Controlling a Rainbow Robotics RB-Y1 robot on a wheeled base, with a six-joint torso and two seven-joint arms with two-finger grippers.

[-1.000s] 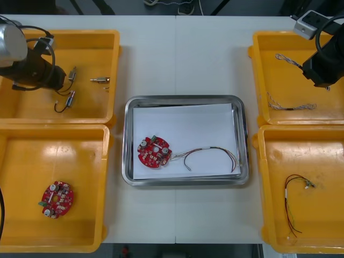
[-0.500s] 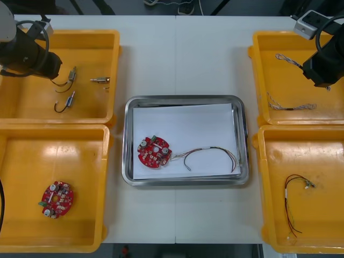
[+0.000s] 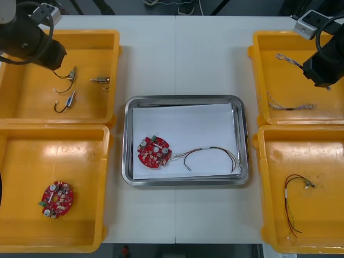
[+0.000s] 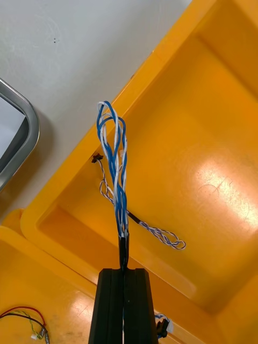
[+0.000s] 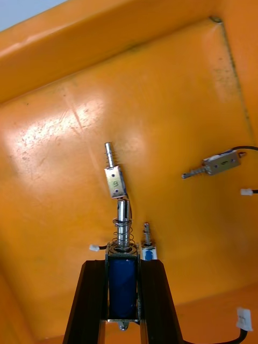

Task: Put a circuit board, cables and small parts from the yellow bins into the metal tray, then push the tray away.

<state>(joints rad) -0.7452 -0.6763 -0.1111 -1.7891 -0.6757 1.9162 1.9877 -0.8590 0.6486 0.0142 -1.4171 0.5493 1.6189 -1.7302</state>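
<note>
**Two loads in hand: snag and slip hazards**

Item 1: your left gripper (image 5: 122, 263) is clamped on a small part (image 5: 122, 282), over the far left bin (image 3: 32, 102). Any trailing wire may hook a loose part (image 5: 114, 180) just beyond it.

Item 2: your right gripper (image 4: 123, 279) pinches the blue-white cable (image 4: 114, 161) by its black sleeve, above the far right bin (image 4: 204, 134). With so little held, the cable could slide free short of the tray (image 3: 183, 99).

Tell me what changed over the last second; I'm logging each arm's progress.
The left gripper, shut on a small metal part, moved toward the far side of its yellow bin. The right gripper kept holding the blue and white cable; the metal tray and its contents stayed put.
</note>
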